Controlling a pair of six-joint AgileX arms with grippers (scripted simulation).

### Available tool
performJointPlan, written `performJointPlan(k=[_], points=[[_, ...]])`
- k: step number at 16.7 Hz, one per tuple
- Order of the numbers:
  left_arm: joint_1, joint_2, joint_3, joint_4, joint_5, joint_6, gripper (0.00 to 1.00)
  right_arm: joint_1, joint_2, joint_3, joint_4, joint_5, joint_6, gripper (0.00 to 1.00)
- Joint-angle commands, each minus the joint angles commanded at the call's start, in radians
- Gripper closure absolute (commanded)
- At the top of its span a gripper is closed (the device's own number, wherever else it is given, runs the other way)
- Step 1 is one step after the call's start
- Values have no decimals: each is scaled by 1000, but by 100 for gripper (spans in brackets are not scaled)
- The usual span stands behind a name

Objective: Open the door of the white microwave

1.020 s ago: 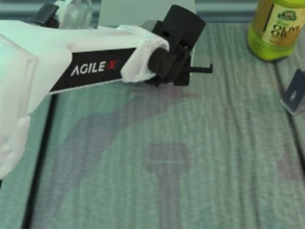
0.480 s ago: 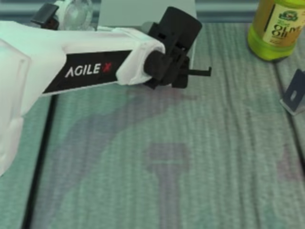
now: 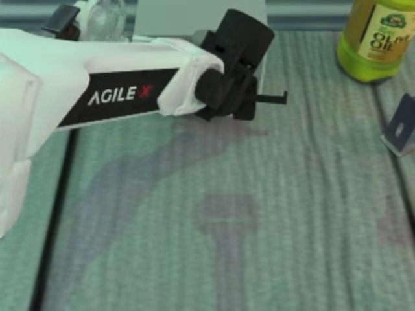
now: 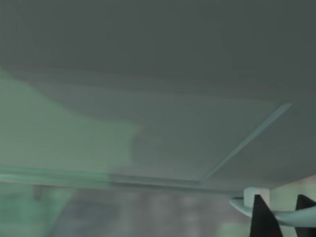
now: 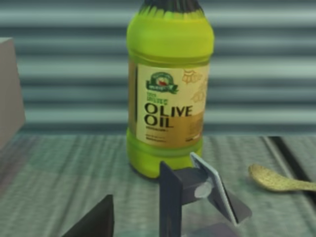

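Note:
The white microwave (image 3: 201, 14) stands at the table's far edge, centre-left. My left arm reaches across to its front, and the left gripper (image 3: 249, 96) hides the door in the top view. In the left wrist view the door (image 4: 148, 123) fills the frame, with its greyish window and pale frame. The door looks flush with the front. Two dark fingertips (image 4: 260, 219) straddle the pale curved door handle (image 4: 239, 203) with a narrow gap, so my left gripper (image 4: 281, 207) is shut on it. The right gripper is out of the top view. One dark fingertip (image 5: 101, 219) shows alone in the right wrist view.
An olive oil bottle (image 3: 376, 39) stands at the far right. A grey-blue angled stand (image 3: 399, 126) sits near the right edge, in front of the right gripper. A small round fan (image 3: 104, 16) is left of the microwave. A golden spoon (image 5: 279, 180) lies beside the bottle.
My left arm and gripper shifted slightly left and away from the microwave, then held still for the last half second. The door has not visibly moved.

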Motion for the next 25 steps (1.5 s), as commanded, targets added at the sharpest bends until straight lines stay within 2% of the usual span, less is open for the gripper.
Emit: performJointPlan(k=[17,25], points=[[0,0,0,0,0,0,100,0,0,0,0,0,0,0],[5,-26,-43,26,24,33,100,0,0,0,0,0,0,0]])
